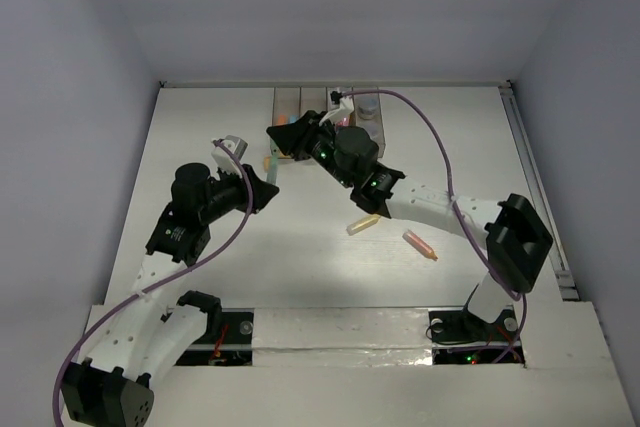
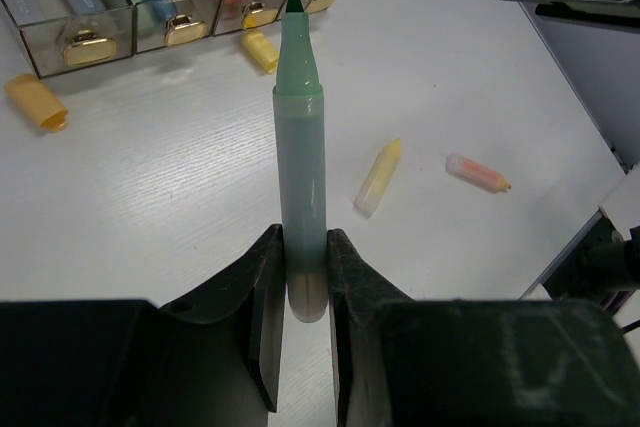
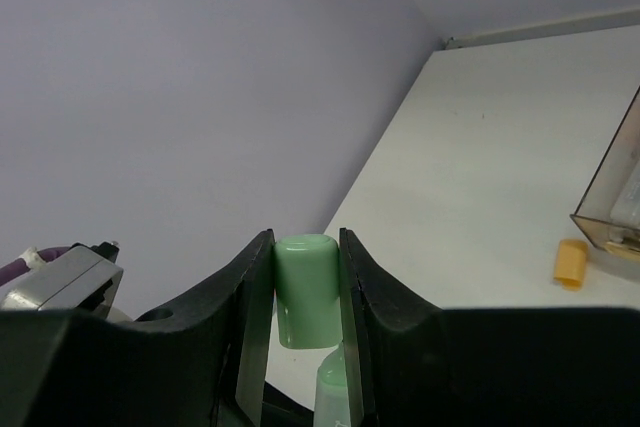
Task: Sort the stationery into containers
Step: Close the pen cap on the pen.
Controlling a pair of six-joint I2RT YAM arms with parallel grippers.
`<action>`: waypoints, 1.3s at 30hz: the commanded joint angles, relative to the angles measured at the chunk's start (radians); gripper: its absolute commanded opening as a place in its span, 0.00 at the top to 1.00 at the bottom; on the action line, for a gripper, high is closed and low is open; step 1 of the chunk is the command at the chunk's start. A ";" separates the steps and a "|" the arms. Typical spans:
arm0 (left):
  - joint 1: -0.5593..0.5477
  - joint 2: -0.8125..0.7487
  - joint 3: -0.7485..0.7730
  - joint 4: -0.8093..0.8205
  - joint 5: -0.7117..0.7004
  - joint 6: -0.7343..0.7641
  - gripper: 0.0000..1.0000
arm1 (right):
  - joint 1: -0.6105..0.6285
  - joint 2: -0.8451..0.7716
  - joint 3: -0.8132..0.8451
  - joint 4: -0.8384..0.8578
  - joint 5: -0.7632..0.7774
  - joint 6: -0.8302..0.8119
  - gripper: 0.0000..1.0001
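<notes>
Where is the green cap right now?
In the right wrist view the green cap is clamped in the right hand, off the table, near the bins, at their left end; the left hand holds the marker.

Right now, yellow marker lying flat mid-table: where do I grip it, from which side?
Take the yellow marker by the wider half of its barrel, coming straight down, jaws across its width. It lies flat on the table, tapers to a point at the yellow end, and nothing touches it; the orange-tipped marker lies apart.
</notes>
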 commanded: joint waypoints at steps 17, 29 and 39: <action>-0.005 -0.028 0.019 0.045 0.016 0.002 1.00 | 0.016 0.031 0.038 0.047 0.014 0.004 0.86; -0.005 -0.028 0.018 0.046 0.022 0.002 1.00 | 0.016 0.042 0.042 0.042 0.015 -0.005 0.86; -0.005 -0.060 0.023 0.045 -0.047 -0.002 1.00 | 0.025 0.019 -0.007 0.062 0.017 0.010 0.86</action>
